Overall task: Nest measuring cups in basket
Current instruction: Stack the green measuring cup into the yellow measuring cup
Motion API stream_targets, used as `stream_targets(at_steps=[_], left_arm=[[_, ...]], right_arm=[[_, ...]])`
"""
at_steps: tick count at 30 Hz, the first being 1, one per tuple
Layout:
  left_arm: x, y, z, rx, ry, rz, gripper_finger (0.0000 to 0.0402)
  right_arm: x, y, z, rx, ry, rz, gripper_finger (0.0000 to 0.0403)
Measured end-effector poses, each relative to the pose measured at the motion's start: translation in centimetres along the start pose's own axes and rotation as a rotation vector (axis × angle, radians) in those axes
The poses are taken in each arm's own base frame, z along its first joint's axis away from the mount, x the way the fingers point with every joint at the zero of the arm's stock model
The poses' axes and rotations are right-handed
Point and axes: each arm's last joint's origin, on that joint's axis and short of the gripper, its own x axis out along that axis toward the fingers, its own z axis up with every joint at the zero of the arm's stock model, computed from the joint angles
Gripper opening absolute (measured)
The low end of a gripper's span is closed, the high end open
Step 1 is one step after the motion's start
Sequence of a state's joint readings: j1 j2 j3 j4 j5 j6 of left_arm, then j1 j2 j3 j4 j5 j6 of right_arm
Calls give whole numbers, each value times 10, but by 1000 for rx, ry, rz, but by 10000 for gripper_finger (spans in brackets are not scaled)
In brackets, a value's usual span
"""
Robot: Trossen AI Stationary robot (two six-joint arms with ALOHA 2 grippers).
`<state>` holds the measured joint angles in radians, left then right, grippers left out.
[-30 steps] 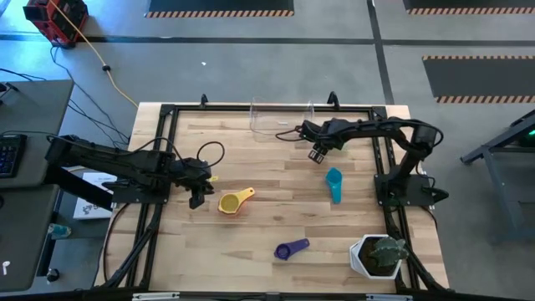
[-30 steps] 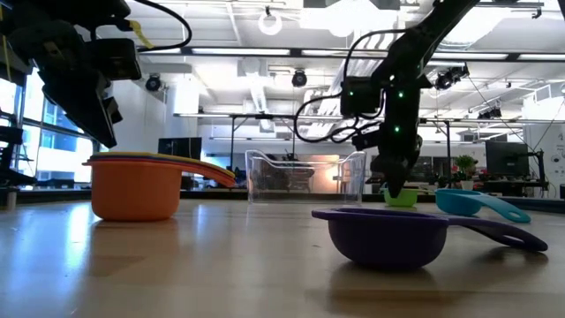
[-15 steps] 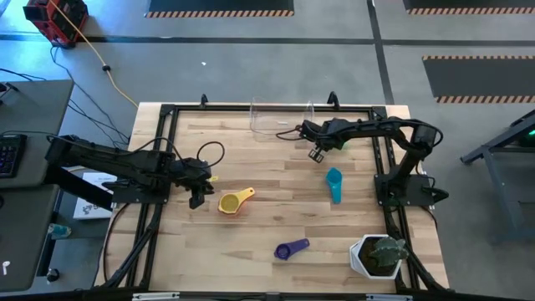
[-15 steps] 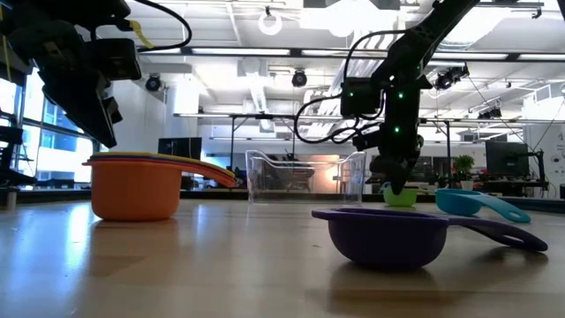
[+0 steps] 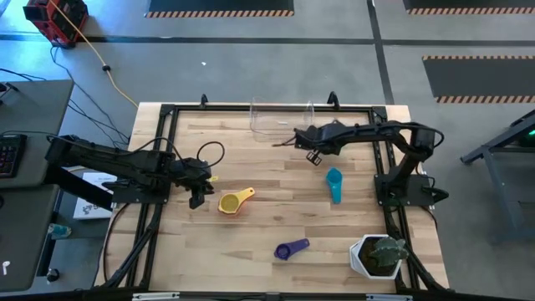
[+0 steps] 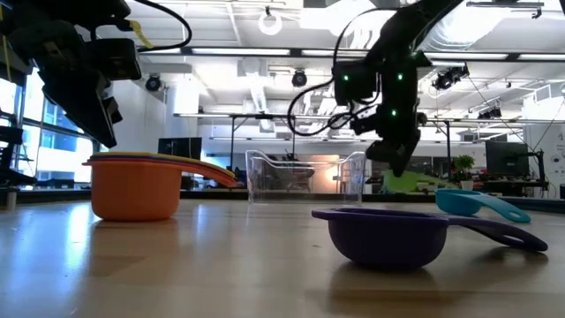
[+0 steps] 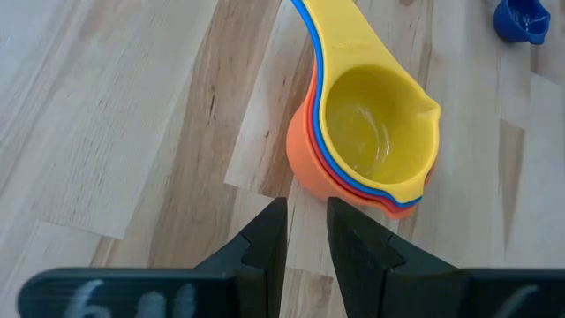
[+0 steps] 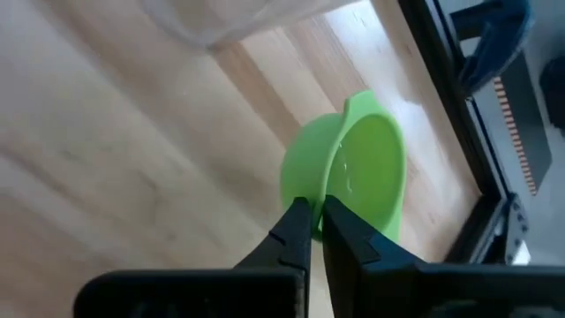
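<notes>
Roughly midway: right pincer clamped on green cup, lifted nr empty basket. Left pincer open by yellow/orange stack. Teal, purple cups loose on counter.

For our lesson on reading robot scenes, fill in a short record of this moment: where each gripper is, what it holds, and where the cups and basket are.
right gripper: shut on small green plastic measuring cup, raised off the table beside the clear plastic basket
left gripper: open, above the nested stack with the yellow cup on top
teal cup: loose on wooden table
purple cup: loose, near the front edge
</notes>
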<state>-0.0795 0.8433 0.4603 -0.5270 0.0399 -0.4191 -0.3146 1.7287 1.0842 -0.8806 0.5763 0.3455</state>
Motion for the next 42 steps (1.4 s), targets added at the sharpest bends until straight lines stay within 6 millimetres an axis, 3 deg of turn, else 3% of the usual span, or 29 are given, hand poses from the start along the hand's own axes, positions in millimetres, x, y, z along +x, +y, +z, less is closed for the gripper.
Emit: stream_targets(at_steps=[9,17,29,34,42], left_arm=[[0,0,0,-53,2,0,74],[0,2,-6,-222,57,30,74],[4,-8,-15,-346,137,36,74],[7,-15,-20,-345,169,35,74],[6,-19,-31,-325,256,60,74]], right_arm=[[-52,33,-13,2,-46,-14,1],[-114,69,-20,-25,-217,116,0],[-208,119,-22,-132,-740,390,0],[-227,125,-11,-206,-941,444,0],[-235,148,11,-353,-1093,428,0]])
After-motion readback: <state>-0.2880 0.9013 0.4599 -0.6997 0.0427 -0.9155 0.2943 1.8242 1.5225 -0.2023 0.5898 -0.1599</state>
